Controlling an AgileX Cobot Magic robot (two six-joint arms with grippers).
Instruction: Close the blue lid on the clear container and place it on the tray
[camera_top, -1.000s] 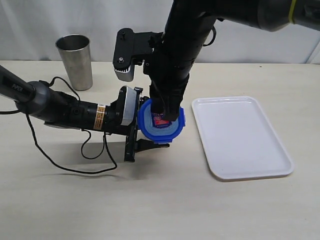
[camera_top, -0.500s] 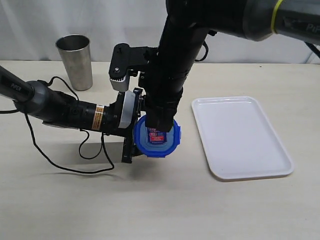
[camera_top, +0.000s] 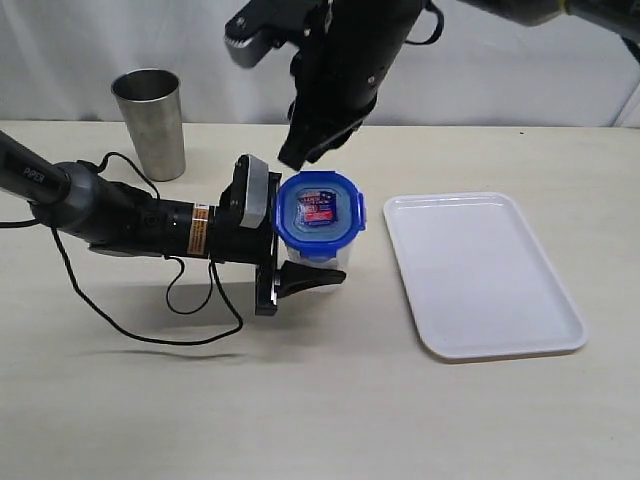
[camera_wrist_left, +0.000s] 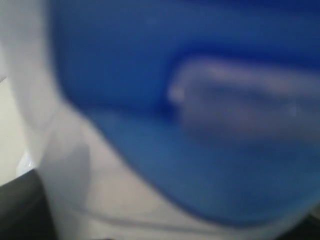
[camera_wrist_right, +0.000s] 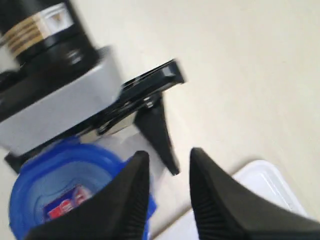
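Exterior view: clear container (camera_top: 338, 258) stands upright, blue lid (camera_top: 320, 210) on top.

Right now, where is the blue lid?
In the exterior view the blue lid sits on top of the clear container near the middle, just left of the tray.

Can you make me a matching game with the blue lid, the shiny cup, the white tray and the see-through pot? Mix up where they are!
Things:
1. round blue plastic lid
2. tall grey steel cup
3. flat white plastic tray
4. clear plastic container

Places:
A. far left, at the back of the table
B. right under the lid
C. on top of the container
D. lying flat on the right

Pairs: 1-C, 2-A, 3-D, 4-B.
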